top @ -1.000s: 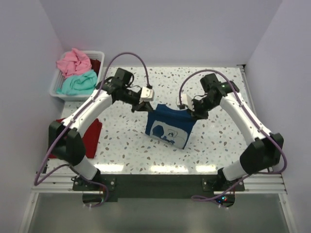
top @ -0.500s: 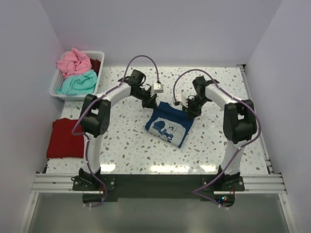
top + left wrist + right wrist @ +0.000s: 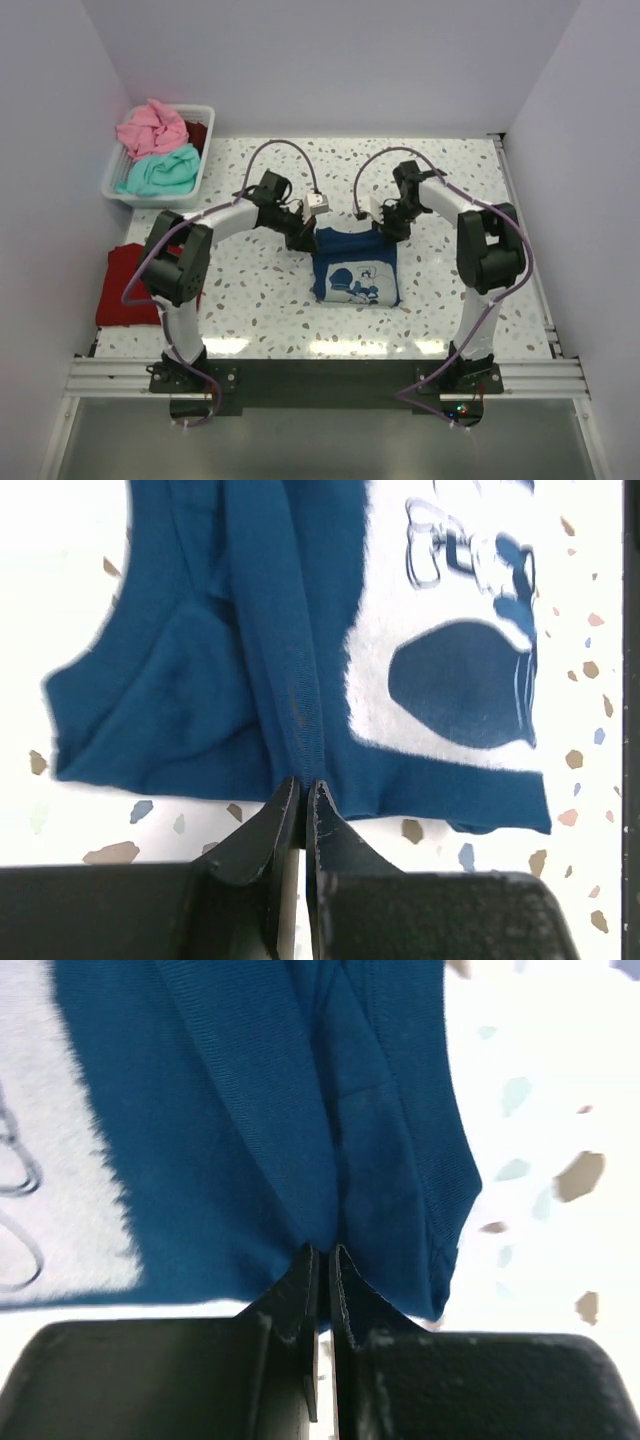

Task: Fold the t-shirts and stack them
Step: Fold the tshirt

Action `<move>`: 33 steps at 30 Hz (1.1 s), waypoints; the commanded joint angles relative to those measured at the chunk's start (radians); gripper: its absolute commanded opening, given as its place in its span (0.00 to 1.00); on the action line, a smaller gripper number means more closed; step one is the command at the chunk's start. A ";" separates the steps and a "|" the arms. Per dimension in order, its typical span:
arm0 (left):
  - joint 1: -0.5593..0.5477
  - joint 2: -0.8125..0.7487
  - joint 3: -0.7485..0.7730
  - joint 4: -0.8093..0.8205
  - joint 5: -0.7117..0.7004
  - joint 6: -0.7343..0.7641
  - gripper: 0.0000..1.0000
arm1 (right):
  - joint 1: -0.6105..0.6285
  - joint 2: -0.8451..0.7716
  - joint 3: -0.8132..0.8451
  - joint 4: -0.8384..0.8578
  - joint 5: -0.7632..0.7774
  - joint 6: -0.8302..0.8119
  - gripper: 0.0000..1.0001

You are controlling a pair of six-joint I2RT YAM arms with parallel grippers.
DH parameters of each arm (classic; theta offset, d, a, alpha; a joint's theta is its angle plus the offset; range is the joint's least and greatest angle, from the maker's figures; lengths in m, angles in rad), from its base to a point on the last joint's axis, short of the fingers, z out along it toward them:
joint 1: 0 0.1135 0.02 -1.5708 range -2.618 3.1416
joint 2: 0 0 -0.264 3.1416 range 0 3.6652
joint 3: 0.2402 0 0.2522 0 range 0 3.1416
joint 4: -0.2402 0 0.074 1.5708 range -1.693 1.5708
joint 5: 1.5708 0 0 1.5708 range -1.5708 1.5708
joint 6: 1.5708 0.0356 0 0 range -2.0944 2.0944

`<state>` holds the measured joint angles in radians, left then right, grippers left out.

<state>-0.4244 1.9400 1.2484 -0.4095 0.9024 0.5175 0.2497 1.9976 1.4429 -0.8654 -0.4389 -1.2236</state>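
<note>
Left gripper (image 3: 302,785) and right gripper (image 3: 322,1252) each pinched tight on far edge of navy t-shirt (image 3: 355,270). Versus earlier frame: shirt no longer skewed, now squared, flat on table (image 3: 260,290) centre.

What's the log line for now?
left gripper: shut on navy t-shirt | right gripper: same | dark red t-shirt: folded, left | pink t-shirt, teal t-shirt: in basket

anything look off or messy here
Nothing spilled or damaged. The navy tee lies nearly square, its far edge pinched by the left gripper and right gripper. The pink tee and teal tee sit crumpled in the basket.
</note>
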 commanded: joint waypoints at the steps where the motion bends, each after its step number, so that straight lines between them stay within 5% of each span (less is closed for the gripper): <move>1: 0.007 -0.105 -0.035 0.052 0.007 -0.036 0.04 | -0.013 -0.123 -0.019 -0.145 -0.062 -0.034 0.00; 3: 0.012 -0.111 -0.023 0.049 -0.014 -0.011 0.09 | -0.012 -0.163 -0.007 -0.258 -0.101 -0.033 0.12; 4: 0.015 -0.104 -0.012 0.041 -0.029 0.015 0.13 | -0.012 -0.174 -0.009 -0.280 -0.124 -0.030 0.33; 6: 0.016 -0.090 0.037 0.005 -0.036 0.047 0.32 | -0.016 -0.189 -0.007 -0.288 -0.118 0.005 0.54; 10: 0.015 -0.085 0.088 0.058 -0.034 0.061 0.48 | -0.072 -0.132 0.104 -0.258 -0.147 0.117 0.62; 15: -0.042 -0.041 0.181 0.059 -0.049 0.175 0.50 | -0.122 0.070 0.393 -0.320 -0.289 0.340 0.46; 19: -0.100 0.072 0.282 -0.015 -0.082 0.231 0.49 | -0.118 0.154 0.455 -0.253 -0.389 0.527 0.24; 28: -0.177 0.220 0.398 -0.041 -0.106 0.231 0.59 | -0.050 0.237 0.422 -0.029 -0.440 0.750 0.17; 33: -0.189 0.266 0.431 -0.080 -0.109 0.226 0.47 | -0.030 0.291 0.406 0.034 -0.423 0.776 0.16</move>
<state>-0.6090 2.1937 1.6222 -0.4545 0.7879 0.7250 0.2146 2.2589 1.8565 -0.9062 -0.8310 -0.5018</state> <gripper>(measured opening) 0.496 0.166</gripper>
